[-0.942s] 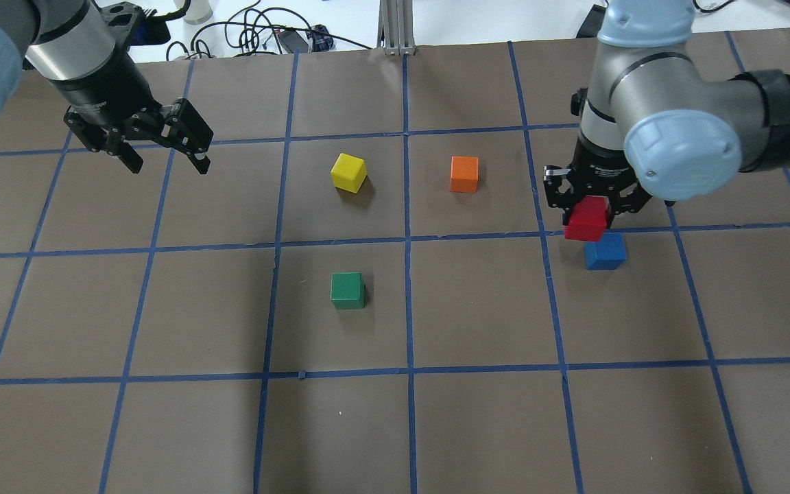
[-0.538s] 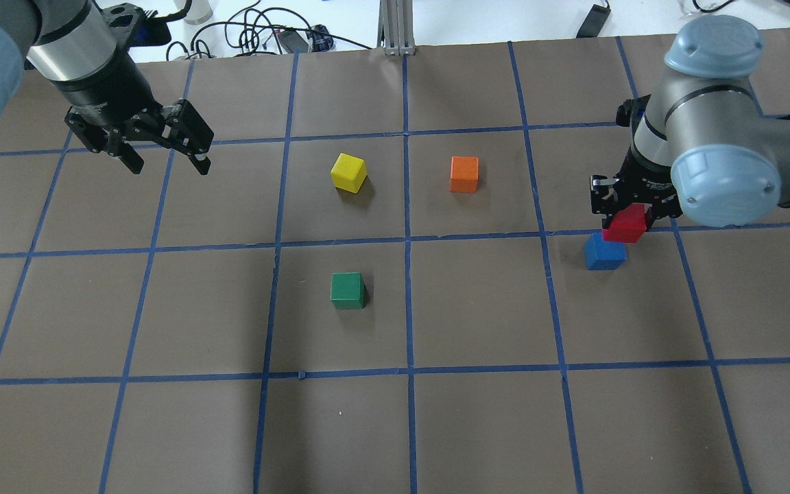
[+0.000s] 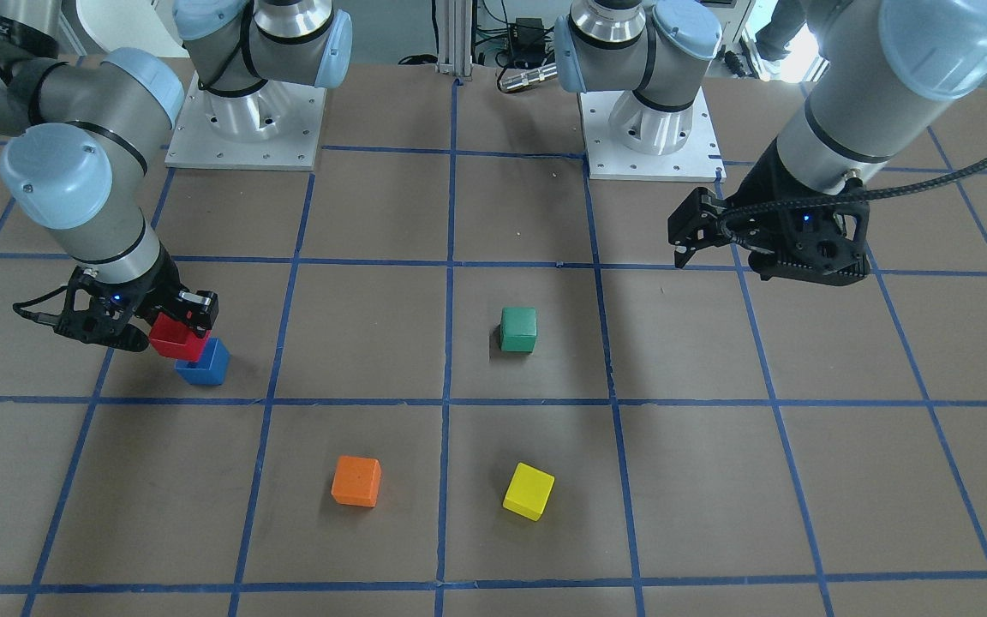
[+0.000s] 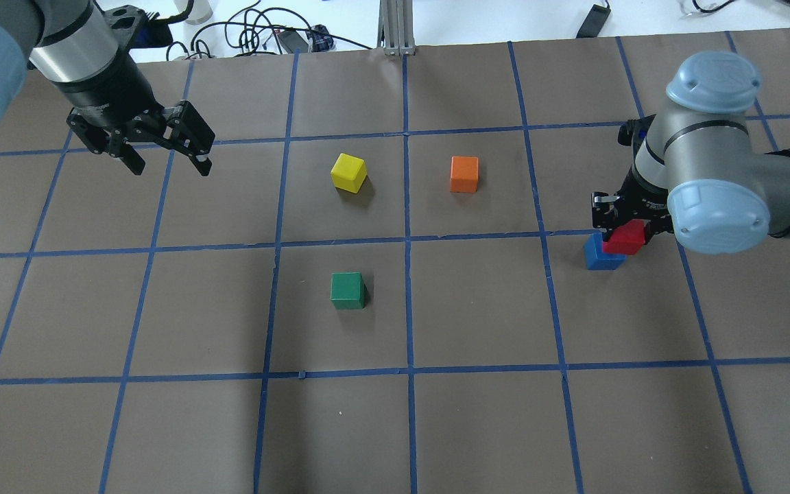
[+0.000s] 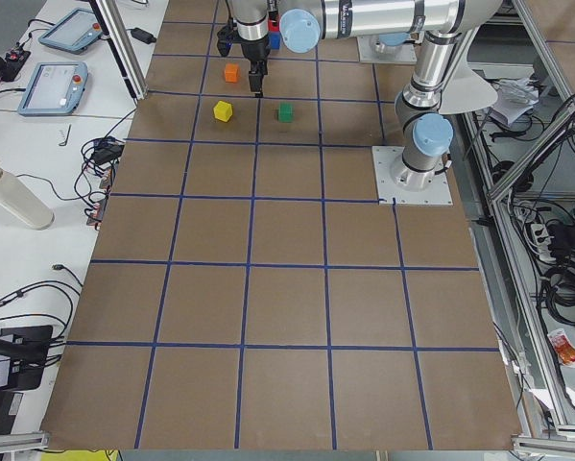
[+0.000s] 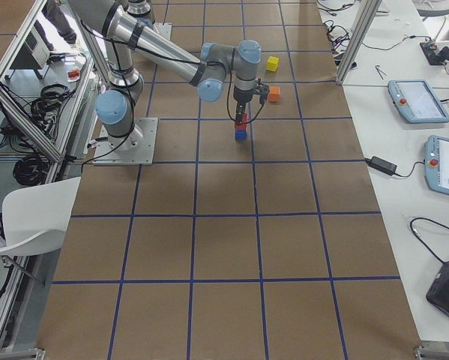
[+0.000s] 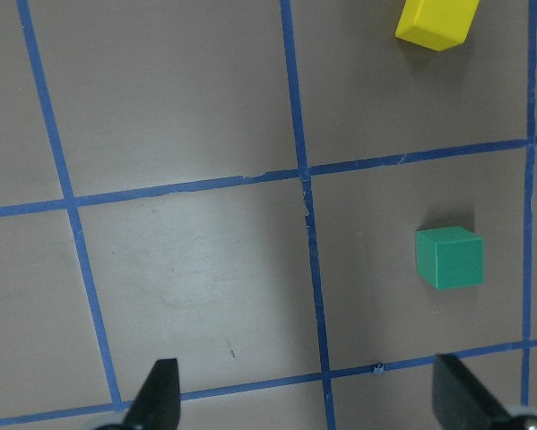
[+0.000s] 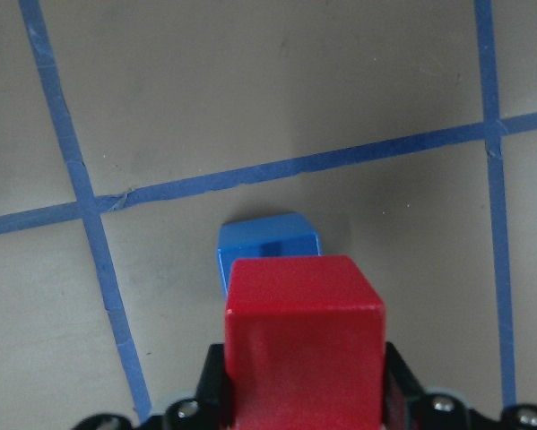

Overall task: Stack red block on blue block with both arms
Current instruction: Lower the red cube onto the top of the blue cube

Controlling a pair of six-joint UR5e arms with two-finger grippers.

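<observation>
My right gripper (image 4: pixel 625 225) is shut on the red block (image 4: pixel 625 239) and holds it low over the blue block (image 4: pixel 596 256), which sits on the brown table. In the right wrist view the red block (image 8: pixel 304 345) covers the near part of the blue block (image 8: pixel 266 240). In the front view the red block (image 3: pixel 173 339) overlaps the blue block's (image 3: pixel 206 368) top corner. I cannot tell whether they touch. My left gripper (image 4: pixel 170 166) is open and empty, hovering far to the left; it also shows in the left wrist view (image 7: pixel 308 394).
A yellow cube (image 4: pixel 348 171) and an orange cube (image 4: pixel 464 173) sit at mid table, and a green cube (image 4: pixel 348 290) sits nearer the robot. Blue tape lines grid the table. Cables lie beyond the far edge.
My right gripper has carried the red block to the right and then down, closer onto the blue block. My left arm has barely moved.
</observation>
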